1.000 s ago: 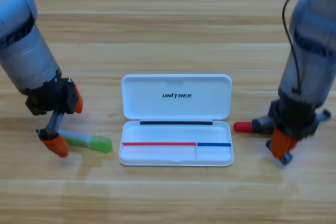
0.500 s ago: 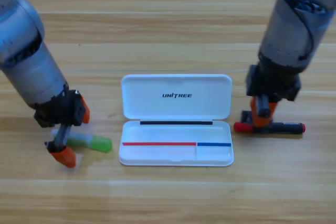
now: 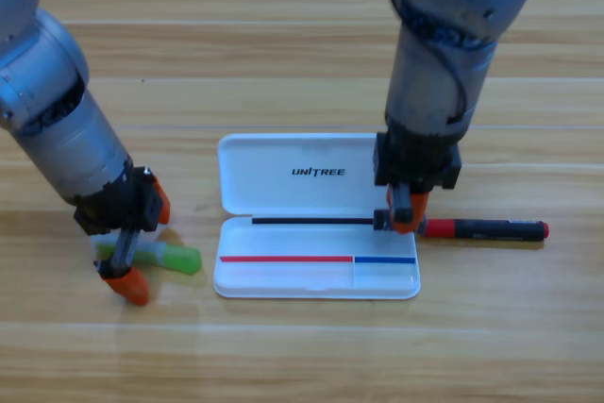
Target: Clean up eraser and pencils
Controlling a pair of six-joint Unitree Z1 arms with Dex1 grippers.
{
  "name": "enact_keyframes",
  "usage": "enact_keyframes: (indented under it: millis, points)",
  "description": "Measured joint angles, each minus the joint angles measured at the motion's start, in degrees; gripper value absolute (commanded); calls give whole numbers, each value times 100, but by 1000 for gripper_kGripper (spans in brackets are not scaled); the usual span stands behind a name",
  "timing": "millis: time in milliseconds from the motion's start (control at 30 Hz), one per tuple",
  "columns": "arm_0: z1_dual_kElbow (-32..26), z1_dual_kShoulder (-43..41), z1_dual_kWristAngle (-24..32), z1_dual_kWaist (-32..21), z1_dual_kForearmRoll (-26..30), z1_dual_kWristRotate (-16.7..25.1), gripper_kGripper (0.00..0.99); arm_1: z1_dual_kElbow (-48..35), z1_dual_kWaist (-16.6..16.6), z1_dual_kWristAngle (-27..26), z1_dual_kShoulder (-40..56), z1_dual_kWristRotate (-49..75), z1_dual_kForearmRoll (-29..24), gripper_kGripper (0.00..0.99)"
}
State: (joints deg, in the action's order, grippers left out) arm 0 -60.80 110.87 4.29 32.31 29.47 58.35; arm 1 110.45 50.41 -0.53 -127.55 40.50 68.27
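The green translucent pencil (image 3: 168, 257) lies flat on the table, left of the white case (image 3: 316, 280). My left gripper (image 3: 142, 243) is open and straddles the pencil's left end, one orange jaw above it and one below. The red-capped pencil with the black barrel (image 3: 486, 229) lies right of the case, its red cap toward the case. My right gripper (image 3: 402, 215) points down at the case's right edge, just left of that red cap. No eraser shows anywhere in view.
The case lies open, its lid (image 3: 316, 174) folded back flat and its tray toward the front. The right arm's grey body rises over the lid's right end. Bare wooden table (image 3: 302, 356) runs along the front.
The right arm swung left from beyond the red-capped pencil to the case's right edge, uncovering the pencil. The left gripper shifted slightly right and down along the green pencil.
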Motion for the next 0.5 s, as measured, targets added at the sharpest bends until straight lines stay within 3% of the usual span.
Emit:
enact_keyframes:
  millis: [167,333,500]
  points:
    - [30,0,9,4,-7,-4,776,21,73,0,-136,-1,4,0]
    - [39,0,11,32,-52,24,494,21,120,-31,-158,-16,26,0]
    - [36,2,11,51,-51,176,129,21,131,-162,-307,-37,26,0]
